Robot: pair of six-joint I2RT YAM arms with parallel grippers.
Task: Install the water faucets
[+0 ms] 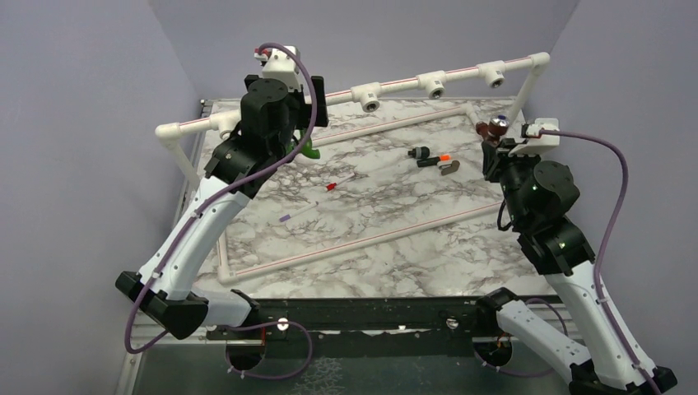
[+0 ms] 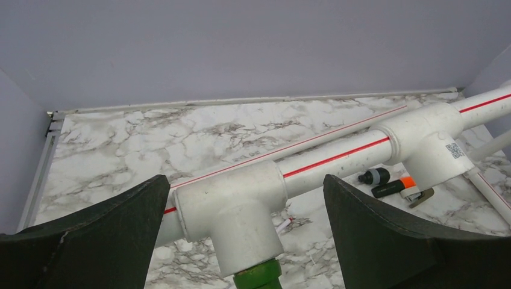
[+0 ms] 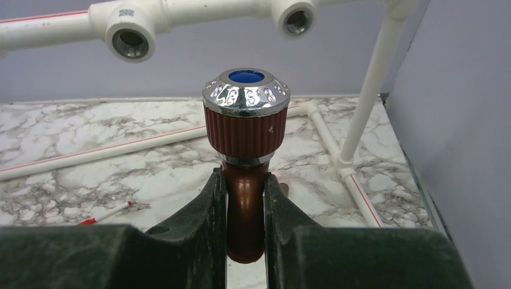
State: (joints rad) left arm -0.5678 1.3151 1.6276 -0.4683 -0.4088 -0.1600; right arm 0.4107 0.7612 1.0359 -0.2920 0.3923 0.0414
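The green faucet [image 1: 309, 151] hangs from the second T-fitting [image 2: 232, 211] from the left on the white pipe frame, its green stem [image 2: 259, 278] entering the fitting's lower socket. My left gripper [image 2: 246, 178] is open, its fingers wide on either side of that fitting and touching nothing. My right gripper [image 3: 244, 180] is shut on the copper-coloured faucet [image 3: 245, 205], held upright with its ribbed knob and chrome cap [image 3: 246, 90] on top. In the top view it [image 1: 496, 125] sits at the table's far right, below the raised pipe.
Four open T-fittings [image 1: 370, 97] [image 1: 432, 82] [image 1: 494, 76] sit along the raised back pipe; two show in the right wrist view [image 3: 129, 39] [image 3: 296, 19]. A black piece with an orange tip [image 1: 432, 158], a small brown part [image 1: 449, 169] and two thin sticks [image 1: 339, 184] [image 1: 296, 212] lie on the marble.
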